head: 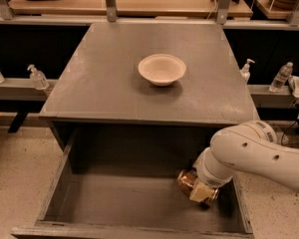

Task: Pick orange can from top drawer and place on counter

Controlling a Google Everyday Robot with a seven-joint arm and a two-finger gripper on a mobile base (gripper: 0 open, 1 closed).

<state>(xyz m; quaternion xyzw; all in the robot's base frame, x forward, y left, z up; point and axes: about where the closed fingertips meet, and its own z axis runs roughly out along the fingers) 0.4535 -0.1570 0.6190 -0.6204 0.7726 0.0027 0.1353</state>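
Note:
The orange can [186,179] lies on its side on the floor of the open top drawer [114,203], at the right near the drawer's right wall. My gripper [203,193] reaches down into the drawer from the right and sits right at the can, covering its right part. The white arm [254,153] comes in over the drawer's right edge. The counter [109,78] is the flat grey cabinet top behind the drawer.
A cream bowl [162,69] stands near the middle of the counter. Small bottles [38,77] [280,76] stand on ledges left and right of the cabinet. A wooden table [139,1] with metal legs runs behind it.

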